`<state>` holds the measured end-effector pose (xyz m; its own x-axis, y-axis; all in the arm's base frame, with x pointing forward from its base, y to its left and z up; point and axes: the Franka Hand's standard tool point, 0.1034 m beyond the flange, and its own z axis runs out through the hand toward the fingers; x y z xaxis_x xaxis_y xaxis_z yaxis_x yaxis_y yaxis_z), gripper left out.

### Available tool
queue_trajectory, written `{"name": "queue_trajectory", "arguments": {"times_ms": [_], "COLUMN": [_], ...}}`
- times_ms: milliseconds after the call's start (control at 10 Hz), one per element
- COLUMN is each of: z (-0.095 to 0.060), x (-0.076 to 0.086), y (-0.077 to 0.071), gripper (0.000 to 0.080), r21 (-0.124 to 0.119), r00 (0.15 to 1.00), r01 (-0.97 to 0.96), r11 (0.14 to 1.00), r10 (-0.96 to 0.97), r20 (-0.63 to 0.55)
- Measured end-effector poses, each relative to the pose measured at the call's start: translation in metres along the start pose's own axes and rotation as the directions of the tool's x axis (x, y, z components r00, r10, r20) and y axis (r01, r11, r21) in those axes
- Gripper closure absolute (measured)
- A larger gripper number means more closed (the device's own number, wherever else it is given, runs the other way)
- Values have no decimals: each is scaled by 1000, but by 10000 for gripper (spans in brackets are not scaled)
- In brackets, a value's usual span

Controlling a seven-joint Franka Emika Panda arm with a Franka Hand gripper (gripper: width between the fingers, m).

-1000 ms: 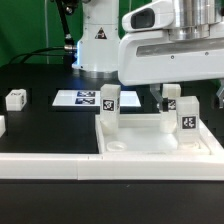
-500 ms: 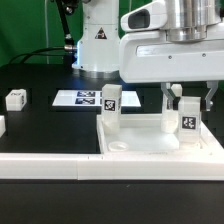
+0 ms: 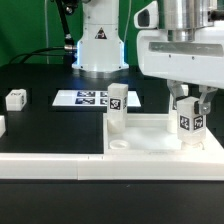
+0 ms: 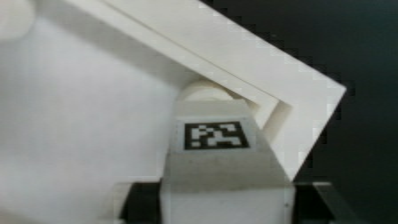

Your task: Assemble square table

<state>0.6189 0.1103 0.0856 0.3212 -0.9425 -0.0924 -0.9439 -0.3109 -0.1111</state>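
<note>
The square table slab (image 3: pixel 150 148) lies flat at the exterior view's right, rim up. One white tagged leg post (image 3: pixel 117 105) stands upright in its far left corner. My gripper (image 3: pixel 190 112) is shut on a second leg post (image 3: pixel 190 124), which stands upright in the slab's near right corner. In the wrist view that post (image 4: pixel 217 135) shows its tag, set into the slab's rimmed corner (image 4: pixel 267 75), with my dark fingers (image 4: pixel 143 200) on both sides of it.
A loose tagged leg post (image 3: pixel 15 98) lies at the exterior view's left, and another white part (image 3: pixel 2 125) sits at the left edge. The marker board (image 3: pixel 92 98) lies behind the slab. A long white rail (image 3: pixel 50 165) runs along the front. The robot base (image 3: pixel 98 45) stands at the back.
My gripper has closed on the post. The slab and the other upright post have shifted right with it.
</note>
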Motion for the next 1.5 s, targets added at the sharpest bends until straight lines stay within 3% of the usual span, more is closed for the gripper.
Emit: {"name": "queue_trajectory", "arguments": {"times_ms": [200,300,600,700,800,900,1100,1400,1500], "z": [1,1,2,2,3,6,7,6,6], "x": [-1,-1,-2,-4,-8,-15,-17,-15,-10], "y": [-2,-3,-3,-4,-8,-9,-9,-8,-8], "gripper": [508,508,504,275,275,172,157,150,150], "r21": [26,50,57,57,85,83,80,71,47], "r00": [944,898,907,911,976,1000,977,894,786], "r01": [-327,-439,-420,-411,-215,11,211,448,618], "r11": [945,897,906,910,973,996,974,891,785], "r10": [325,435,416,407,213,-12,-211,-447,-616], "r20": [63,75,71,71,33,2,-12,-36,-59]}}
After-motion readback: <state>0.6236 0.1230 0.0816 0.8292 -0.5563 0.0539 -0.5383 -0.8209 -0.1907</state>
